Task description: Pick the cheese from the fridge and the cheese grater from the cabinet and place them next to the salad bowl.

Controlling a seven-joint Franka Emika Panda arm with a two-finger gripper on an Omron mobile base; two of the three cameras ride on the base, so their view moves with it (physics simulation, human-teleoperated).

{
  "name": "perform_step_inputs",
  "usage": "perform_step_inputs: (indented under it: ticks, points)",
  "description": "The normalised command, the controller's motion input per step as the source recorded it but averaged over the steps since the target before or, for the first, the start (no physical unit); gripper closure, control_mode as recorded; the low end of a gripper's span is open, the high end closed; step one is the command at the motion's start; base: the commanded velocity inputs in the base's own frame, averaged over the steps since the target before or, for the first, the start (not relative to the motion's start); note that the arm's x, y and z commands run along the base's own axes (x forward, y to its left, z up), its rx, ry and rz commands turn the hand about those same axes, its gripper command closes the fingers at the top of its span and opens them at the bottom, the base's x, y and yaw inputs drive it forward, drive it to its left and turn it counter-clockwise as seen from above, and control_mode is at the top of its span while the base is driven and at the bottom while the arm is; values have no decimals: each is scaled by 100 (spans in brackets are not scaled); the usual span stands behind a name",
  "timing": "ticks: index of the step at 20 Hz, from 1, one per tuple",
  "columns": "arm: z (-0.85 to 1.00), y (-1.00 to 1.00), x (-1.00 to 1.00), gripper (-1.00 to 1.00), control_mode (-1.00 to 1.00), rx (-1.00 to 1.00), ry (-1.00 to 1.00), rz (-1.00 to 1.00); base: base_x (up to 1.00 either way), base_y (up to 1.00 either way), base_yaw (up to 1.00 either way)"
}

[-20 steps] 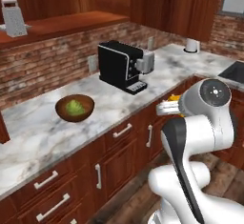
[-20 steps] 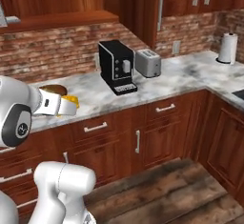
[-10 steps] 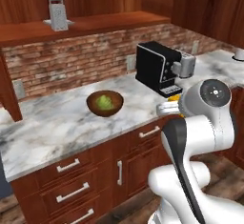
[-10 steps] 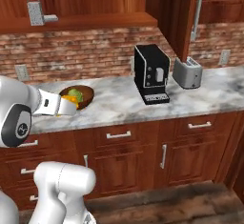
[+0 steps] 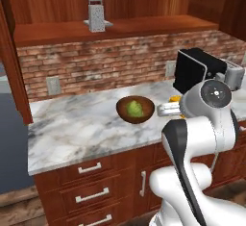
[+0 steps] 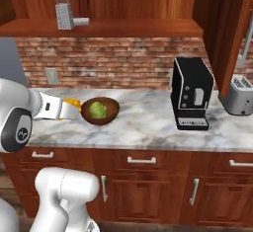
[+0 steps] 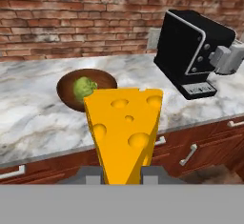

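The gripper (image 7: 123,174), closed on the cheese (image 7: 125,127) (held above counter height), could knock the bowl (image 7: 66,96) if lowered too close.

Marble counter (image 6: 143,122) under a brick wall, bearing a bowl (image 6: 100,111) of lettuce. Right of the bowl, well apart: black coffee machine (image 6: 191,93), then toaster (image 6: 238,96). Above the bowl, wooden shelf (image 5: 144,26) carrying a grater (image 5: 96,15), upright, up and left of the bowl.
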Motion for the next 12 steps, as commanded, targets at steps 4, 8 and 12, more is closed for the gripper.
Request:
perform_step_inputs:
  ticks: [4,8,12]
  points:
    - [0,0,0,100,100,0,0,0,42,-20,39]
    - [0,0,0,100,100,0,0,0,11,-9,27]
    - [0,0,0,100,100,0,0,0,0,16,11]
